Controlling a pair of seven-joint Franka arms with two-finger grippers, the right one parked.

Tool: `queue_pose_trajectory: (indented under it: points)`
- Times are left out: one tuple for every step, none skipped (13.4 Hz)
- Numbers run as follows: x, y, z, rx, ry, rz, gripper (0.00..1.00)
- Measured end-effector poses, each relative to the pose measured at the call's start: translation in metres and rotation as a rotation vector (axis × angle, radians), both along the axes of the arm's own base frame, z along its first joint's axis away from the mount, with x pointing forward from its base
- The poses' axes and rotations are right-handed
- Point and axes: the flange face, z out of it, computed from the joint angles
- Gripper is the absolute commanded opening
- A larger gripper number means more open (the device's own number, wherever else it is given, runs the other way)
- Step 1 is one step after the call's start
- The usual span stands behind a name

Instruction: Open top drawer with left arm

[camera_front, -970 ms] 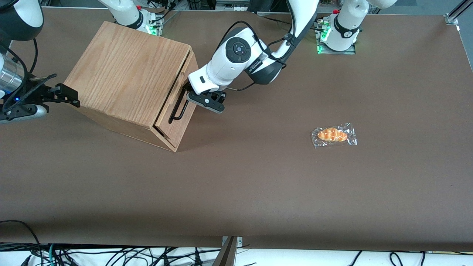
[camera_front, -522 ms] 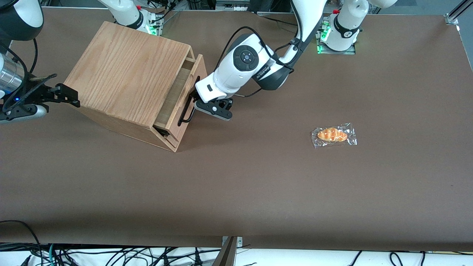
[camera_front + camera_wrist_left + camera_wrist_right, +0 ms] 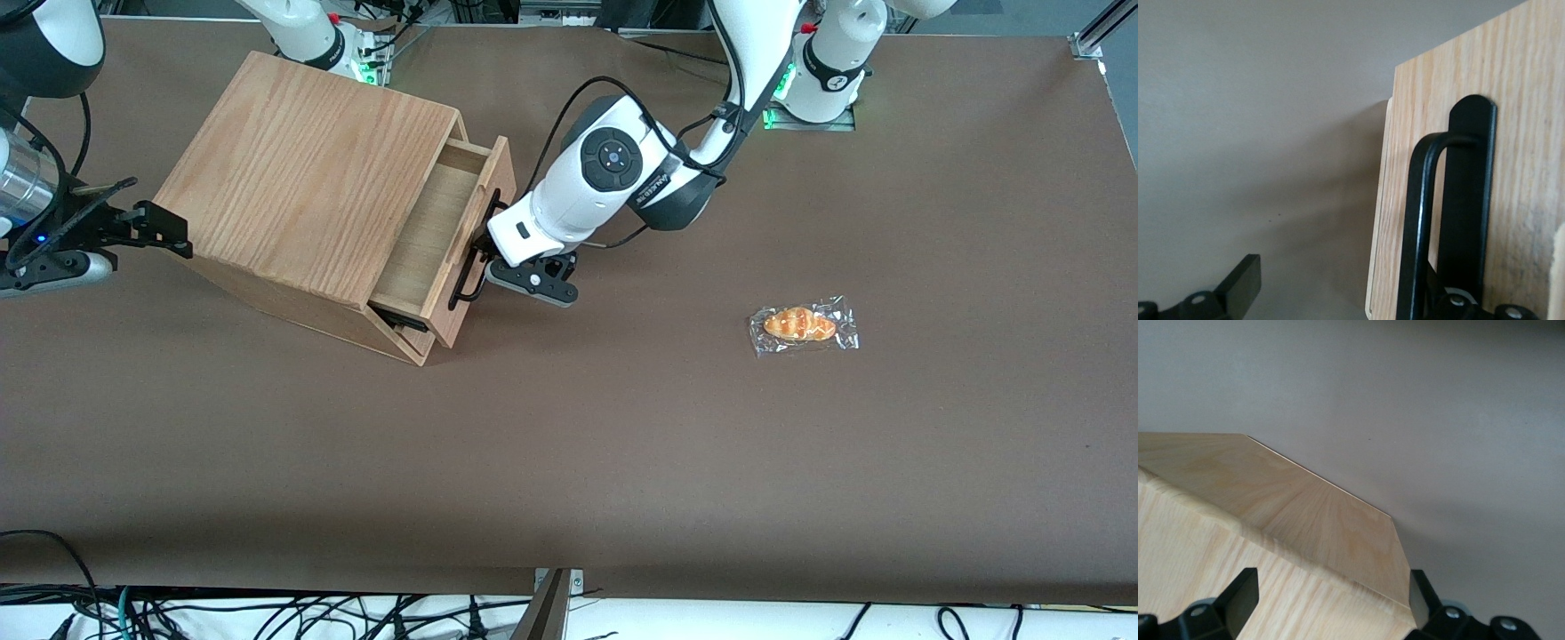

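The top drawer (image 3: pixel 442 222) of the oak-grain cabinet (image 3: pixel 311 169) stands pulled partly out, its inside showing. Its black bar handle (image 3: pixel 469 277) runs along the drawer front. The left arm (image 3: pixel 605 169) reaches down in front of the drawer, and its gripper (image 3: pixel 488 260) is at the handle. In the left wrist view the gripper (image 3: pixel 1345 290) is open. One finger (image 3: pixel 1238 287) hangs free over the table. The other sits at the handle (image 3: pixel 1421 227) against the drawer front (image 3: pixel 1511 133), mostly hidden by the bar.
A wrapped pastry (image 3: pixel 803 324) lies on the brown table (image 3: pixel 569 462) toward the working arm's end, well apart from the cabinet. The arm bases (image 3: pixel 822 67) stand at the table's edge farthest from the front camera. Cables hang below the near edge.
The drawer has slid out of the cabinet, from nearly closed to partly open. The gripper and wrist have moved with the handle away from the cabinet.
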Motion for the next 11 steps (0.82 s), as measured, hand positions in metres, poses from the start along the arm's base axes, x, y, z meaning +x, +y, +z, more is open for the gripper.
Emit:
queue_pose_trajectory:
  points:
    - [0.003, 0.003, 0.000, 0.002, 0.002, 0.001, 1.00]
    - [0.005, 0.006, -0.001, 0.003, 0.003, 0.005, 1.00]
    - [0.009, 0.010, -0.001, 0.003, 0.004, 0.011, 1.00]
    - [0.012, 0.013, -0.001, 0.004, 0.005, 0.016, 1.00]
    - [0.014, 0.016, -0.001, 0.005, 0.005, 0.021, 1.00]
    - [0.016, 0.018, -0.001, 0.005, 0.005, 0.024, 1.00]
    - [0.018, 0.019, -0.001, 0.005, 0.006, 0.024, 1.00]
    - [0.018, 0.020, -0.001, 0.008, 0.009, 0.022, 1.00]
    - [0.019, 0.022, -0.001, 0.010, 0.013, 0.020, 1.00]
    - [0.019, 0.022, -0.001, 0.010, 0.014, 0.018, 1.00]
    - [0.019, 0.022, -0.001, 0.010, 0.014, 0.016, 1.00]
